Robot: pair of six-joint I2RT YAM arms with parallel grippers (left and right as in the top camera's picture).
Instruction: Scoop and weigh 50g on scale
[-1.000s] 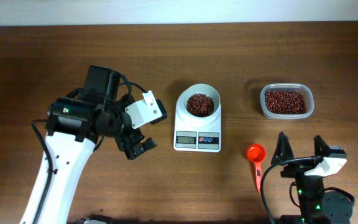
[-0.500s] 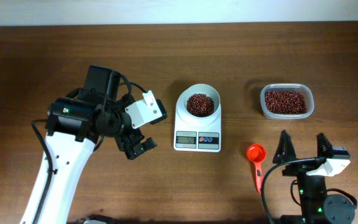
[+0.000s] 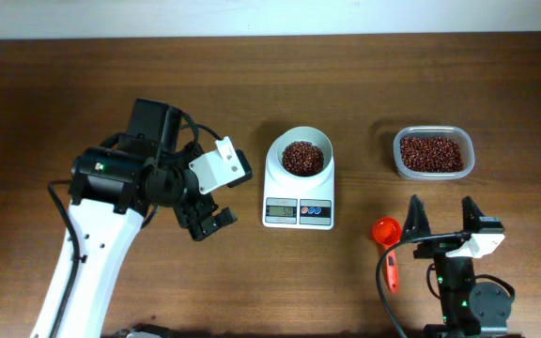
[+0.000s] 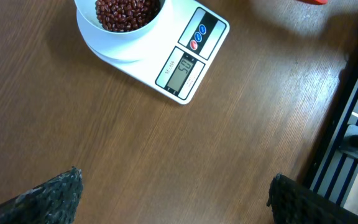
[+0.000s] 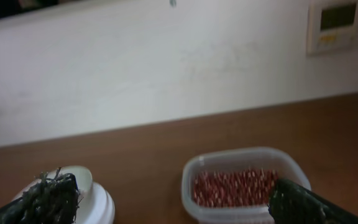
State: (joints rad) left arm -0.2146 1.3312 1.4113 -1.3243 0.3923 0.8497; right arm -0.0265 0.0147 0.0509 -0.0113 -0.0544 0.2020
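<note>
At the centre of the table [image 3: 346, 75], the scale [image 3: 299, 192] sits flat, its bowl [image 3: 277, 151] holding the beans [image 3: 301, 158]. To its right, well apart, a clear container [image 3: 433, 153] holds more beans. A red scoop [image 3: 387, 233] lies toward the front of the table, just beside the right tool [image 3: 441, 223], whose jaws stand wide apart, gripping nothing. The left tool [image 3: 210, 222] hovers left of the scale, likewise fully spread and empty.

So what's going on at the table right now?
Neither arm is handling anything. The left gripper and right gripper are both open and empty. The white bowl on the scale holds red beans, and the display looks like it reads 50. The red scoop lies on the table beside the right gripper.
</note>
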